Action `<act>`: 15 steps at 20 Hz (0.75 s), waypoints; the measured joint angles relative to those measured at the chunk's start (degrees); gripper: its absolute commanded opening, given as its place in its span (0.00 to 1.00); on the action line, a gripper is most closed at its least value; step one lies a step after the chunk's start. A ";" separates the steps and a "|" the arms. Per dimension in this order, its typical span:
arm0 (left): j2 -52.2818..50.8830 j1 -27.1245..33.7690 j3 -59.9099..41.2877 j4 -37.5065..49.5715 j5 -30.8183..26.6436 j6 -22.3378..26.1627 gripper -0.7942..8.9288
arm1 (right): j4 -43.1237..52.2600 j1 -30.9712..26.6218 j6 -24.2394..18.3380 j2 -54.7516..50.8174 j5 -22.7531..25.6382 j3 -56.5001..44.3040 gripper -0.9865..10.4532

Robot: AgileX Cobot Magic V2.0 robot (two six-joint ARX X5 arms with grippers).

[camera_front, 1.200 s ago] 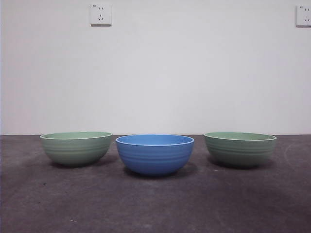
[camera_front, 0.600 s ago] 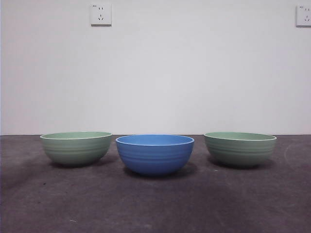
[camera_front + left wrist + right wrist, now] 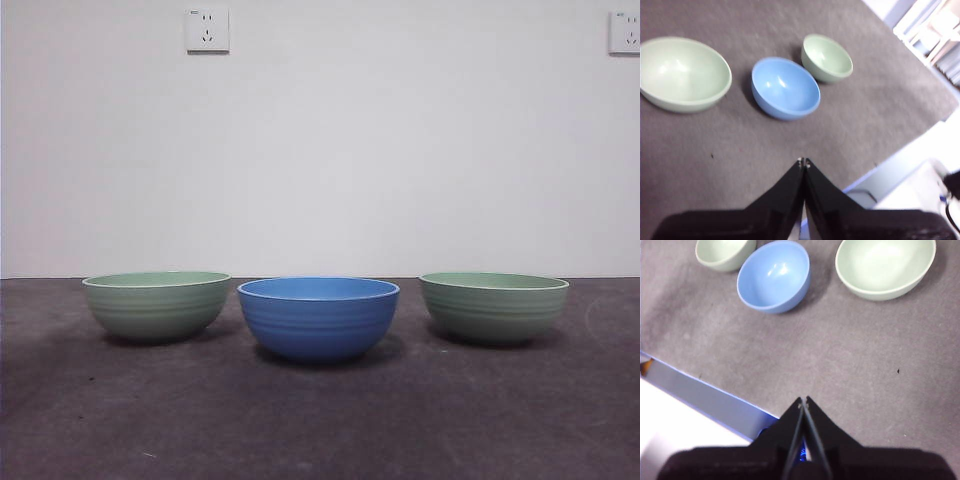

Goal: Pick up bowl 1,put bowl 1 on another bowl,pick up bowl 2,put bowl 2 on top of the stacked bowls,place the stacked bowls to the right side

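A dark grey felt-like table mat [image 3: 320,420] carries three round ridged bowls in a row, none stacked: a blue bowl [image 3: 318,317] in the middle with a pale green bowl [image 3: 156,304] and another pale green bowl [image 3: 494,306] apart on either side. The left gripper [image 3: 803,162] has its black jaws pressed together on nothing, well short of the bowls. The right gripper [image 3: 803,400] is likewise closed and empty, equally far back.

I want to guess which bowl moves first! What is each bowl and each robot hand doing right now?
Blue bowl: upright, empty, in the middle, nothing stacked on it.
Left green bowl: upright, empty, standing alone.
Right green bowl: upright, empty, standing alone.
Left gripper: shut, holding nothing, away from the bowls.
Right gripper: shut, holding nothing, away from the bowls.
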 measured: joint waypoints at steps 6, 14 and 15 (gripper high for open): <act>0.59 -0.20 0.28 -1.49 -0.31 2.27 0.24 | -0.09 0.00 -1.01 0.07 0.00 0.04 0.15; 0.70 -0.20 0.28 -1.51 -0.50 2.71 0.82 | 0.52 0.00 1.07 0.44 0.09 0.04 0.68; 0.70 -0.20 0.28 -1.49 -0.63 2.71 0.82 | 0.52 0.00 1.27 0.68 0.07 0.04 0.68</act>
